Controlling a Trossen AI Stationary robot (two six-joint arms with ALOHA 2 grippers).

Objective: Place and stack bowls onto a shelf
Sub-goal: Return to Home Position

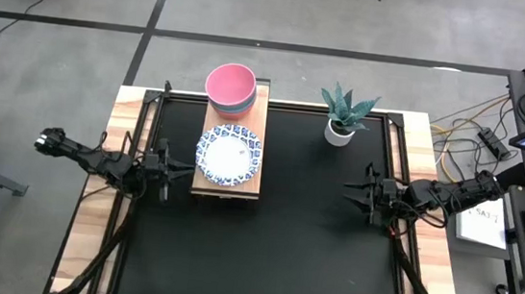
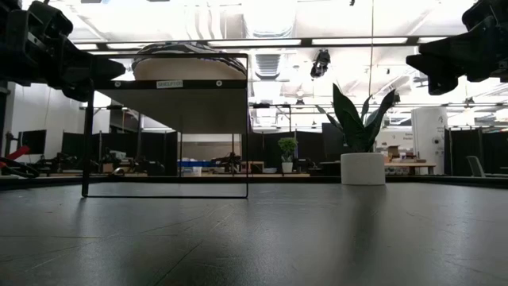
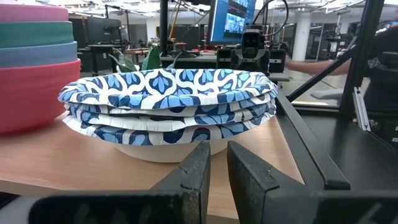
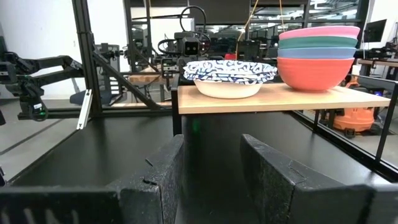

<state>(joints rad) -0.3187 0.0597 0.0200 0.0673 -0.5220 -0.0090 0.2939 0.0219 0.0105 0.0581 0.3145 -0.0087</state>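
Currently, the shelf [image 1: 259, 118] is seen as a light-wood plank raised above the black desk [image 1: 311, 248] on a black frame [image 3: 309, 146], left of the desk's centre and reaching its far edge. Both stacks are carried on it. The plain bowls [image 1: 231, 87] are nested at the far end, red at the bottom, then blue, then green, with pink on top, as shown in the right wrist view. The patterned dishes [image 1: 229, 155] are stacked at the near end, just beside the bowls; whether the two stacks touch cannot be told. In the left wrist view the dish rims are lined up roughly, not exactly.

The left end effector [image 1: 181, 167] is held over the desk's left side, just beside the shelf edge, alongside the dishes and pointed at them. Its fingers [image 3: 193, 180] are clenched almost fully, only a slim gap is left, and nothing is gripped. The right end effector [image 1: 350, 186] is held over the desk's right side, well apart from the shelf and pointed toward it. It is released: a wide gap is seen between its fingers [image 4: 155, 180], with nothing in it.

A white plant pot [image 1: 339, 133] with a green plant is stood at the desk's far side, right of the shelf and apart from it.
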